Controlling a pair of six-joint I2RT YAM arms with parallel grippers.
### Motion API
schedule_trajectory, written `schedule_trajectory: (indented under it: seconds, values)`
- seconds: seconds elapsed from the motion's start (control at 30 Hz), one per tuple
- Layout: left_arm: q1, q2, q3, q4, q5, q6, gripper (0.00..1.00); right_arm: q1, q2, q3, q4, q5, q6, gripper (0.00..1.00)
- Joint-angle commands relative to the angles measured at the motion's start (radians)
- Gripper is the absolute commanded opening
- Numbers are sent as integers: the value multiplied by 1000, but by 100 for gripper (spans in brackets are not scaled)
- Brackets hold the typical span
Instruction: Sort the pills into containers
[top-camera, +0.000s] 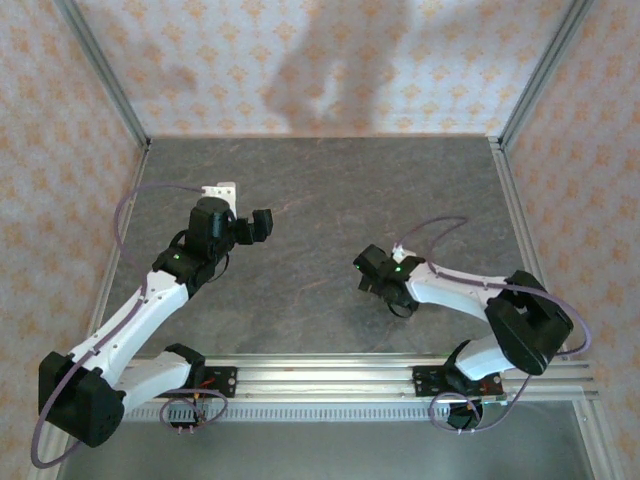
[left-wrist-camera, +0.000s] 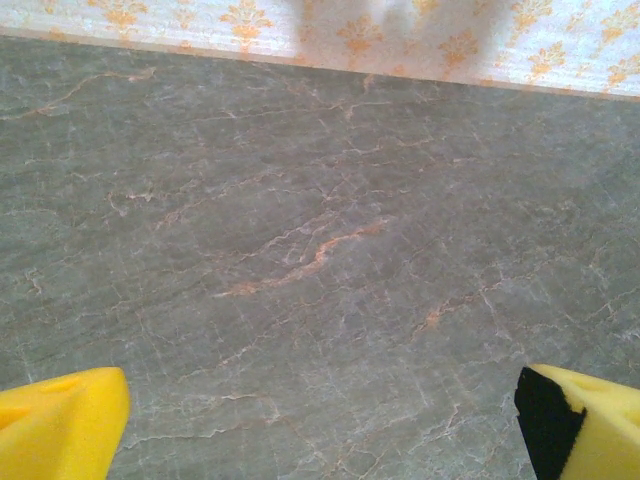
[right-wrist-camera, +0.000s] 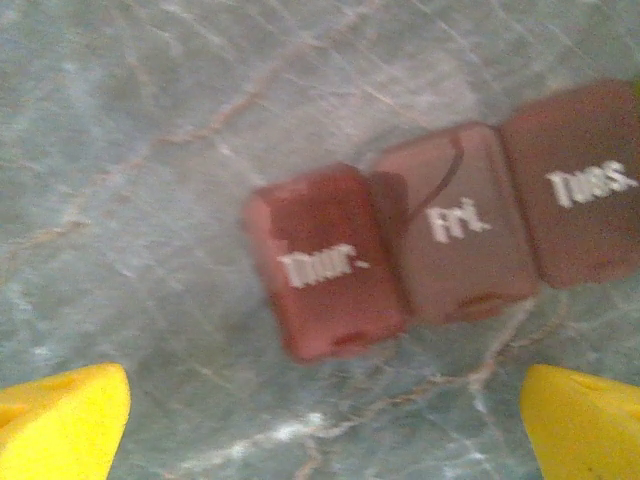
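Note:
The containers (right-wrist-camera: 440, 240) are a strip of joined reddish-brown boxes lying on the grey table. Three lids show, marked Thur, Fri and Tues, and all three are closed. My right gripper (right-wrist-camera: 325, 430) hovers just short of the strip, open, its yellow fingertips (right-wrist-camera: 60, 420) far apart with nothing between them. From above, the right gripper (top-camera: 372, 272) is right of the table's centre and covers the strip. My left gripper (top-camera: 262, 225) is left of centre. The left gripper (left-wrist-camera: 320, 425) is open over bare table. The pills are out of view.
The grey marble-patterned table (top-camera: 330, 190) is walled by patterned panels on three sides. Aluminium posts (top-camera: 110, 75) rise at the back corners. A metal rail (top-camera: 330, 380) carrying both arm bases runs along the near edge.

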Motion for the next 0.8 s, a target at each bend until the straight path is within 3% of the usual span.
schedule_trajectory:
  seconds: [0.0, 0.43, 0.77]
  values:
    - [-5, 10, 3, -12, -7, 14, 100, -32, -48, -42, -37, 50, 27, 100]
    - [-5, 31, 2, -9, -2, 13, 100, -141, 55, 72, -27, 67, -98, 100]
    - [-5, 32, 1, -19, -15, 37, 100, -155, 183, 194, 31, 38, -189, 100]
